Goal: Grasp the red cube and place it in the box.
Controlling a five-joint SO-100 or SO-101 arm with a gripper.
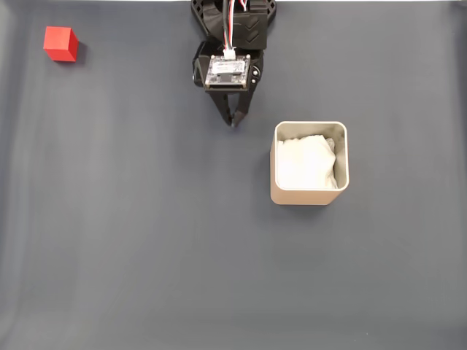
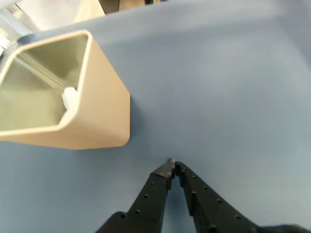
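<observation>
The red cube (image 1: 60, 43) lies at the far upper left of the dark mat in the fixed view, well away from the arm. The beige box (image 1: 309, 195) stands right of centre with white padding inside; the wrist view shows the box (image 2: 92, 121) at the upper left. My black gripper (image 1: 233, 122) hangs at the top centre, its tip just left of the box's upper corner. In the wrist view the gripper (image 2: 172, 164) has its two fingers meeting at the tips, shut on nothing.
A dark grey mat (image 1: 146, 240) covers the whole table. The arm's base and cables (image 1: 235, 18) sit at the top edge. Wide bare mat lies between the cube and the gripper and below the box.
</observation>
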